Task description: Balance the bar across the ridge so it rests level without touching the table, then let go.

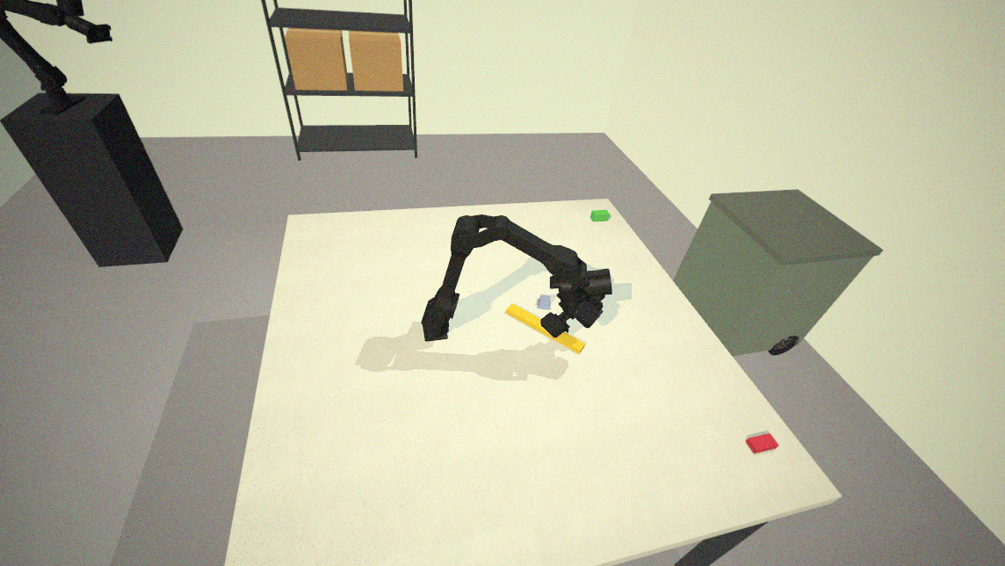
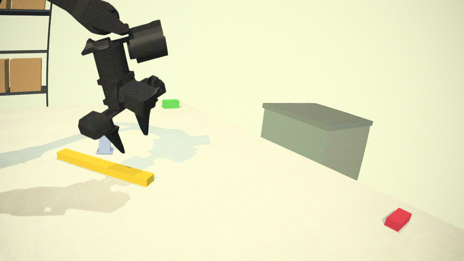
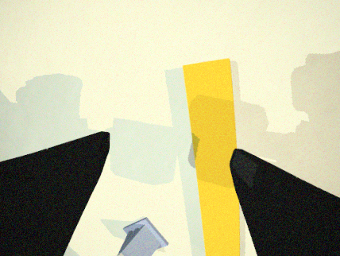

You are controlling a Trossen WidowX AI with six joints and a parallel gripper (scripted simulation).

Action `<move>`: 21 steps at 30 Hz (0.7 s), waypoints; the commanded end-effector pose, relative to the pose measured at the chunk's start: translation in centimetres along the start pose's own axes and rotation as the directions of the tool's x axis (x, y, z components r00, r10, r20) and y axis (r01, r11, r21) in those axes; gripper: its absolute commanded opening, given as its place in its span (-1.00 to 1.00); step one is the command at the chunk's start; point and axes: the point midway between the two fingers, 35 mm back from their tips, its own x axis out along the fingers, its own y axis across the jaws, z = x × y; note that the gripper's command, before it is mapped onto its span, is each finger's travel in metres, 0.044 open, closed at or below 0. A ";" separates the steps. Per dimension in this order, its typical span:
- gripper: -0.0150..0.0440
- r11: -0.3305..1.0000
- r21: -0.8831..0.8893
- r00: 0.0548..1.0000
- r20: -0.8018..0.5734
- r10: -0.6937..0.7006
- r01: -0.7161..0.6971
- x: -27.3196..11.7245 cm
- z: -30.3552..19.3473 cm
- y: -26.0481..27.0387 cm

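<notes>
Bar (image 2: 104, 166) flat on table (image 1: 450, 450), mid-surface toward right edge, not yet lifted; ridge (image 2: 104, 145) just beside, bare; gripper (image 2: 131, 141) above bar – jaws well apart, holding nothing; grasp, lift, balance, release all outstanding.

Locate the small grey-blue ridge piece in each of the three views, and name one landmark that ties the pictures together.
Top: the ridge sits mid-table, just above the yellow bar, left of the open pincer.
Exterior: at the left, behind the bar, partly hidden by the nearer fingertip.
Wrist: low and left of centre, between the two fingers, left of the bar.
Shared landmark: the yellow bar, lying flat on the table beside the ridge in all three views.
</notes>
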 end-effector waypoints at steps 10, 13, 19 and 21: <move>0.58 0.954 -0.205 0.971 -0.052 -0.235 0.220 -1.2 -7.0 -1.6; 0.58 0.927 -0.260 0.955 -0.053 -0.292 0.269 -1.7 -8.5 -2.2; 0.58 0.889 -0.324 0.933 -0.048 -0.356 0.322 -2.4 -10.1 -2.9; 0.58 0.889 -0.324 0.933 -0.048 -0.356 0.322 -2.0 -10.1 -3.1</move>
